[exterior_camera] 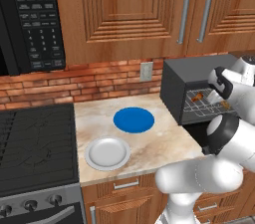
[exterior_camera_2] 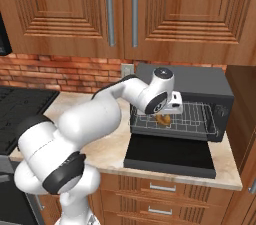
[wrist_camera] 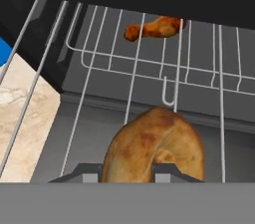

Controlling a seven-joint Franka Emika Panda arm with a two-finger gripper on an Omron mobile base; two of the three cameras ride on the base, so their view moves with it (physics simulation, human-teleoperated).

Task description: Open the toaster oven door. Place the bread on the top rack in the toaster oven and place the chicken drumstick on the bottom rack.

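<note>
Golden-brown bread (wrist_camera: 154,146) sits clenched in the jaws; microwave (exterior_camera: 30,16) display reads "80".

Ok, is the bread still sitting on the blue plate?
No, the blue plate is bare; the bread is between the gripper fingers at the toaster oven rack.

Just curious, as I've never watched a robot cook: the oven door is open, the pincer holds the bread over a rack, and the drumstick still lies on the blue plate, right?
Nearly. The chicken drumstick is not on the blue plate, which is bare; the hand view shows it on a rack inside the toaster oven. The toaster oven door is open and the pincer holds the bread.
</note>
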